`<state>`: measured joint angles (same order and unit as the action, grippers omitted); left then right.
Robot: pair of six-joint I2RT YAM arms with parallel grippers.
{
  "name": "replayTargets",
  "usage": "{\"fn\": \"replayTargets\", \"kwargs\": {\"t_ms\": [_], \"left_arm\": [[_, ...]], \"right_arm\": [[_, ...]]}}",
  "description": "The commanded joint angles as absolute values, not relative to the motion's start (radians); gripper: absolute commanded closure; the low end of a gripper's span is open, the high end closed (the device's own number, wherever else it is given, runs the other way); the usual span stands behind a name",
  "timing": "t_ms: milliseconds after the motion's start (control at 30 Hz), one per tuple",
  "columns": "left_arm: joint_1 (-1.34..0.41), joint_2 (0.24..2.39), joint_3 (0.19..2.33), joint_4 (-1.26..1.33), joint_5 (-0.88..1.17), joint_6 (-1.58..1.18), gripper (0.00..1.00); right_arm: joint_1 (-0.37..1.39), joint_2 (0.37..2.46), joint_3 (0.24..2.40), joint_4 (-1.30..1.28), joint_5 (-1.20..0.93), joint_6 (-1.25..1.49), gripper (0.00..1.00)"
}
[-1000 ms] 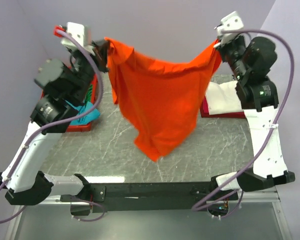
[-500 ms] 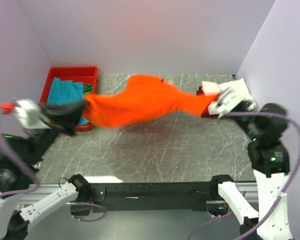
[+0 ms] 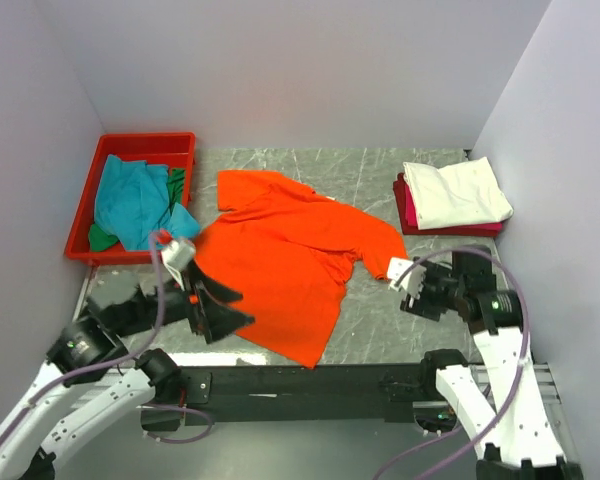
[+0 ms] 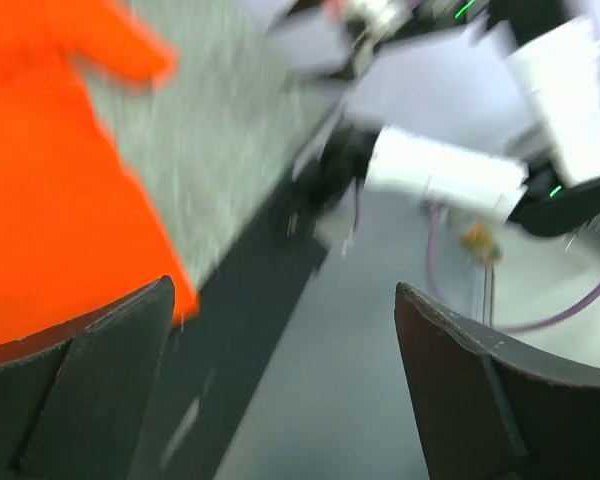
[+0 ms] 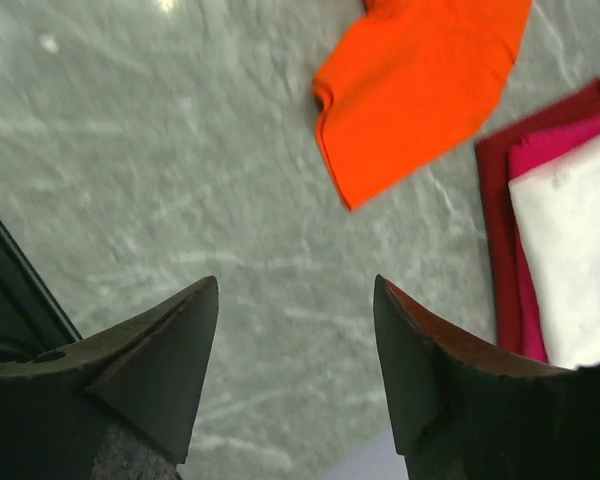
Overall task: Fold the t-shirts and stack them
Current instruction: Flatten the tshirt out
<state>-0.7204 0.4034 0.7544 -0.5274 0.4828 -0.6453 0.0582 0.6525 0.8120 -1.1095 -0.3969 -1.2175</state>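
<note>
The bright orange t-shirt [image 3: 280, 255] lies spread loosely on the marble table [image 3: 380, 310], one sleeve [image 5: 420, 90] pointing toward the right arm. My left gripper [image 3: 235, 306] hovers open at the shirt's near-left edge with nothing between its fingers; the left wrist view shows its jaws [image 4: 283, 290] wide apart and orange cloth [image 4: 50, 180] off to the left. Near the sleeve, my right gripper [image 3: 408, 285] is open and empty over bare table [image 5: 295, 284]. A folded white t-shirt [image 3: 455, 192] rests on a magenta-red one [image 3: 410, 212] at the back right. Teal [image 3: 130, 200] and green [image 3: 177, 185] t-shirts are crumpled in the tray.
A red plastic tray [image 3: 85, 215] stands at the back left against the wall. Pale lavender walls close in the table on three sides. The black mounting rail [image 3: 310, 382] runs along the near edge.
Both grippers have opened and let go of the orange t-shirt. It dropped from being stretched in the air to lying on the table. Both arms have pulled back low toward the near edge.
</note>
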Motion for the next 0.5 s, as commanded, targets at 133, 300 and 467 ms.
{"fn": "replayTargets", "kwargs": {"t_ms": [133, 300, 467], "left_arm": [[-0.723, 0.855, 0.879, -0.396, 0.297, -0.564, 0.13], [-0.756, 1.152, 0.857, -0.169, 0.419, -0.568, 0.19], [-0.869, 1.466, 0.945, -0.121, 0.348, -0.506, 0.19]], "right_arm": [[0.090, 1.132, 0.992, -0.922, -0.605, -1.042, 0.30], [0.130, 1.337, 0.988, -0.763, -0.462, -0.942, 0.31], [0.124, 1.471, 1.008, -0.657, -0.356, -0.784, 0.32]]}}
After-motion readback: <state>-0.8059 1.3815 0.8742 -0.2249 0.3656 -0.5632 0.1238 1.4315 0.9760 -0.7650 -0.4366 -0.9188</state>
